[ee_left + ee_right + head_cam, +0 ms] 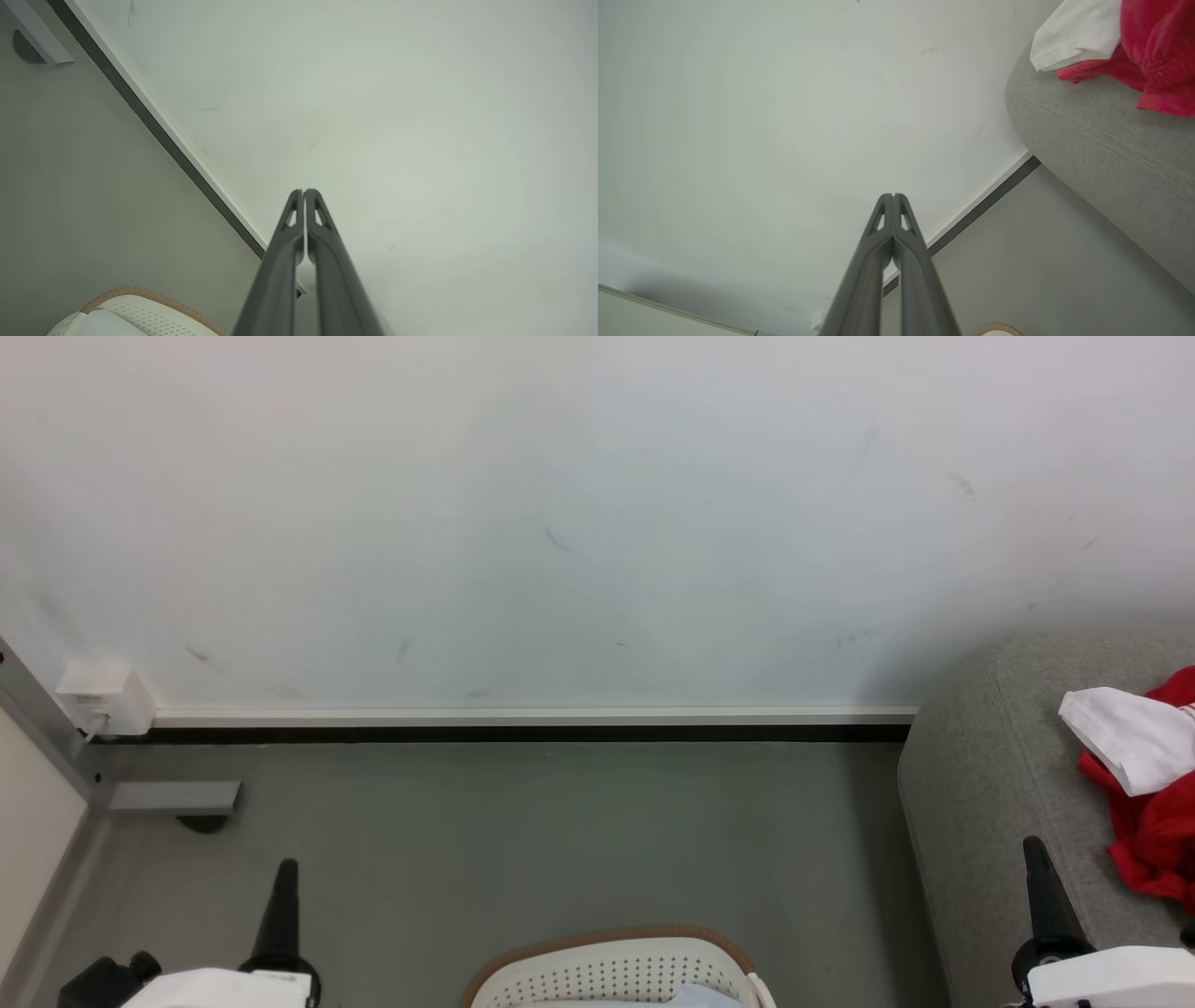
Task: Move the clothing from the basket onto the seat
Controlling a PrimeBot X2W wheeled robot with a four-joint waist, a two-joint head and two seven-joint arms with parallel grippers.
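Observation:
The cream-white perforated basket (616, 973) with a brown rim sits at the bottom middle of the head view, a pale sheet showing inside; its rim also curves into the left wrist view (149, 298). The grey seat (990, 784) stands at the right, and red clothing (1153, 826) with a white panel lies on it. The right wrist view shows the same clothing (1153, 51) on the seat (1101, 140). My left gripper (287, 868) (304, 191) is shut and empty, left of the basket. My right gripper (1033, 847) (893, 195) is shut and empty beside the seat's front.
A white wall with a pale skirting board (532, 717) and dark strip runs behind the grey floor (560, 840). A white socket box (105, 698) and a grey metal frame foot (173, 798) stand at the far left.

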